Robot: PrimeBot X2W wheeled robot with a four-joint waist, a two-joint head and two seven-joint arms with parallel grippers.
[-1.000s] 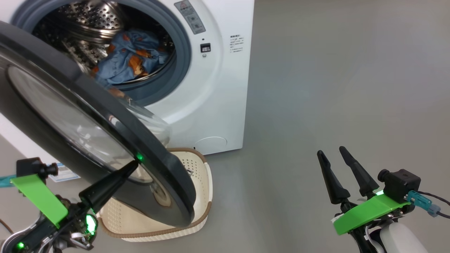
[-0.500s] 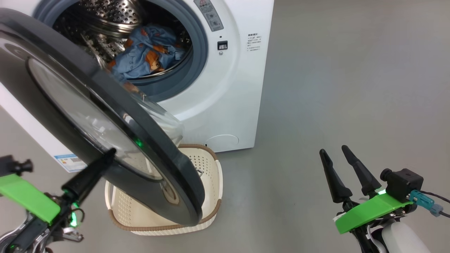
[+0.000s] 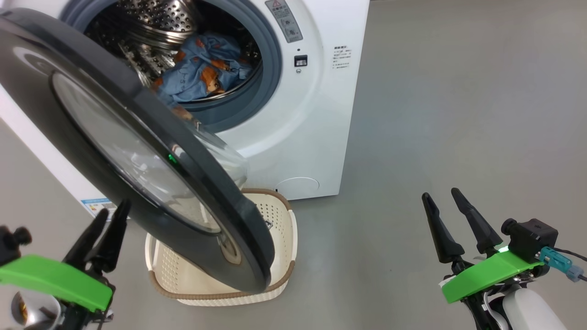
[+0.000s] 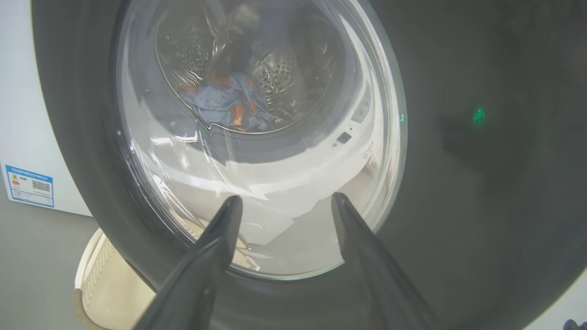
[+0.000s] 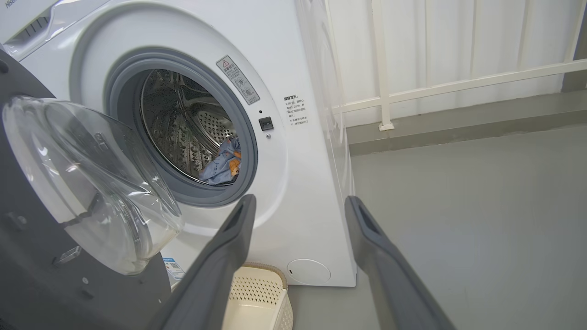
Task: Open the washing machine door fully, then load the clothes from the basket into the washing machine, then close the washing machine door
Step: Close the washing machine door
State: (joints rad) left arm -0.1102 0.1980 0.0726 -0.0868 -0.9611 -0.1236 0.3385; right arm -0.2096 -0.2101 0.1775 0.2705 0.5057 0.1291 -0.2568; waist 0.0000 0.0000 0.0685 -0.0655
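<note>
Head view: left gripper (image 3: 114,208) and right gripper (image 3: 440,193) both spread, empty; a push on the washing machine door (image 3: 69,50) could skid off, it's slick

— What colours are you getting?
— I'm seeing the washing machine (image 3: 321,114) showing white, its door (image 3: 247,243) ringed in glossy black, the clothes (image 3: 206,68) showing light blue with small orange-brown figures.
— And the basket (image 3: 279,220)?
— It's coming through cream-white and perforated, brown woven-look rim; the floor (image 3: 458,114) is reading grey.
</note>
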